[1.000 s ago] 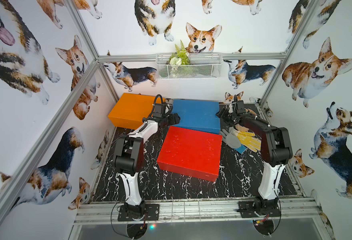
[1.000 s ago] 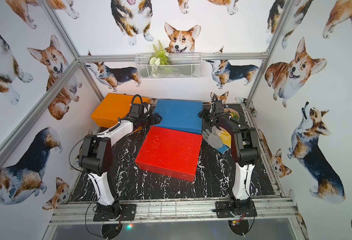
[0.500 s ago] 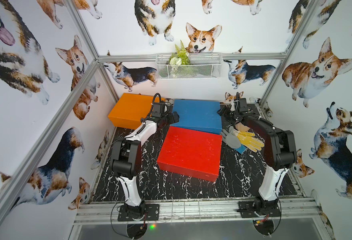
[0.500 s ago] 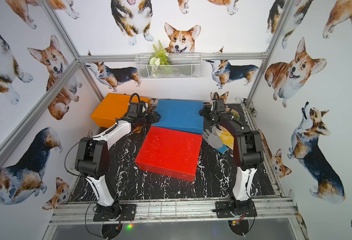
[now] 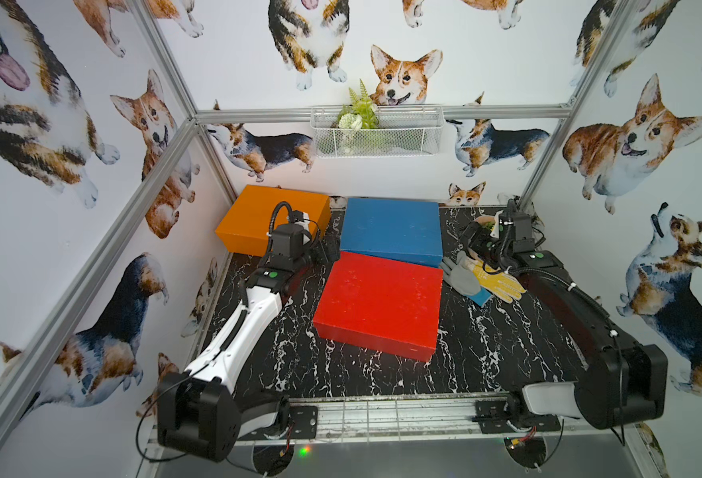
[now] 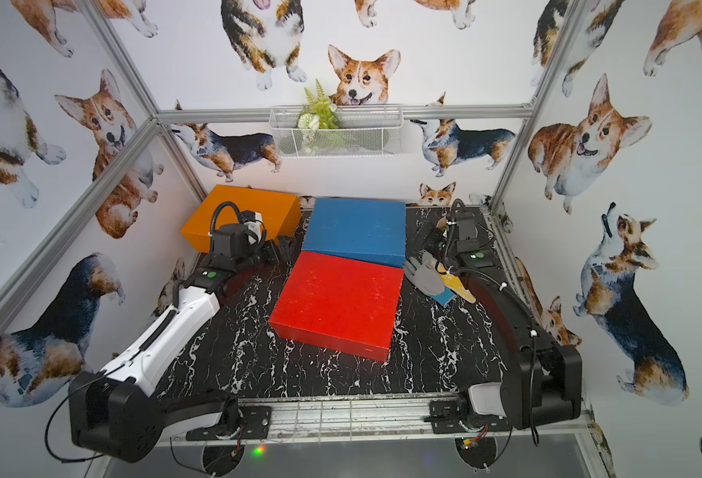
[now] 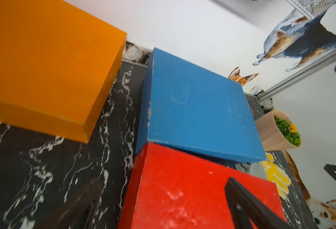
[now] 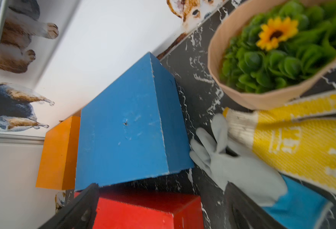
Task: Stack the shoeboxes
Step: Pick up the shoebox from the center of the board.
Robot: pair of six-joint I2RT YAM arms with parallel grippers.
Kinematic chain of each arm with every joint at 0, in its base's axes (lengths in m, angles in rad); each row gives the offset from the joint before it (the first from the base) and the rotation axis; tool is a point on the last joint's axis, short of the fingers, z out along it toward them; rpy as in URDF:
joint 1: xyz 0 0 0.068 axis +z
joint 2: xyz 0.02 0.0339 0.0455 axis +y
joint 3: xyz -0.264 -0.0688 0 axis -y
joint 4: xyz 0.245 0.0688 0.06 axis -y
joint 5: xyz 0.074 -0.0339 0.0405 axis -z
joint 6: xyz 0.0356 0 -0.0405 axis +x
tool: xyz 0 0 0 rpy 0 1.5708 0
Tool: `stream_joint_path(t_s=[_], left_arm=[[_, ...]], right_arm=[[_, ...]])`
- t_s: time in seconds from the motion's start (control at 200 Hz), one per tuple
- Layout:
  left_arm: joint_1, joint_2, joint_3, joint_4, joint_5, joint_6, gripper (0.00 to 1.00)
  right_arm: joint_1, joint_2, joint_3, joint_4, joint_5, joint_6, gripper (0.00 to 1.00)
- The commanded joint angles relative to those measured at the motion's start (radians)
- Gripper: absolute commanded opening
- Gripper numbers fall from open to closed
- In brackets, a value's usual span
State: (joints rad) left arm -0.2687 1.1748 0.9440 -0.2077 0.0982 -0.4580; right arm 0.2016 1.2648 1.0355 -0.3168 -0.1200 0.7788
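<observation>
Both top views show the black marbled surface [image 5: 283, 364] carrying all three shoeboxes flat and side by side, none on top of another. The red shoebox [image 5: 378, 306] fills the centre of the frame. The blue shoebox [image 5: 390, 225] lies just above it, its near edge meeting the red one's far edge; whether it laps onto the red lid cannot be told. The orange shoebox [image 5: 258, 211] sits at upper left against the wall, apart from the blue. The left pincer [image 5: 328, 250] hangs in the gap between orange and blue, and the right pincer [image 5: 471, 244] is off the blue box's right end, above a grey glove [image 5: 461, 278] and a yellow glove [image 5: 500, 283] near the beige flower pot [image 8: 262, 99]. A second ago both pincers stood closer in against the blue box's ends with narrower jaws. Now each is spread as wide as it goes, holds nothing, and has drawn slightly away, while no box has shifted. The left wrist view confirms it, with dark fingers [image 7: 242, 202] far apart. The stack is probably not begun, and the blue box will need a fresh hold from both sides.
</observation>
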Motion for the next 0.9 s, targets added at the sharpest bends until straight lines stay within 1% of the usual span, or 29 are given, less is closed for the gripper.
stream_joint_path(t_s=[0.0,0.065,0.165,0.27,0.35,0.42,0.545,0.671,0.711,0.896], left_arm=[[0.004,-0.170,-0.194,-0.002,-0.041,-0.046,1.00],[0.003,-0.258,-0.281,-0.007,-0.040,-0.063,1.00],[0.003,-0.354,-0.377,-0.021,-0.035,-0.080,1.00],[0.003,-0.419,-0.436,-0.032,-0.044,-0.080,1.00],[0.003,-0.438,-0.459,-0.022,-0.051,-0.077,1.00],[0.003,-0.415,-0.462,-0.004,-0.037,-0.077,1.00],[0.005,-0.306,-0.439,0.043,0.008,-0.092,1.00],[0.003,-0.212,-0.429,0.101,0.058,-0.110,1.00],[0.003,-0.193,-0.427,0.115,0.069,-0.114,1.00],[0.004,-0.113,-0.426,0.170,0.146,-0.129,1.00]], right_arm=[[0.052,-0.136,-0.138,0.022,0.003,0.053,1.00],[0.099,-0.235,-0.211,0.016,0.046,0.045,1.00],[0.136,-0.320,-0.313,0.037,0.045,0.062,1.00],[0.166,-0.355,-0.403,0.096,0.022,0.101,1.00],[0.213,-0.344,-0.431,0.127,0.041,0.117,1.00],[0.257,-0.307,-0.433,0.153,0.060,0.128,1.00],[0.292,-0.222,-0.417,0.173,0.064,0.144,1.00],[0.296,-0.152,-0.426,0.228,0.059,0.164,1.00],[0.295,-0.110,-0.427,0.242,0.049,0.168,1.00],[0.296,-0.020,-0.415,0.282,0.031,0.169,1.00]])
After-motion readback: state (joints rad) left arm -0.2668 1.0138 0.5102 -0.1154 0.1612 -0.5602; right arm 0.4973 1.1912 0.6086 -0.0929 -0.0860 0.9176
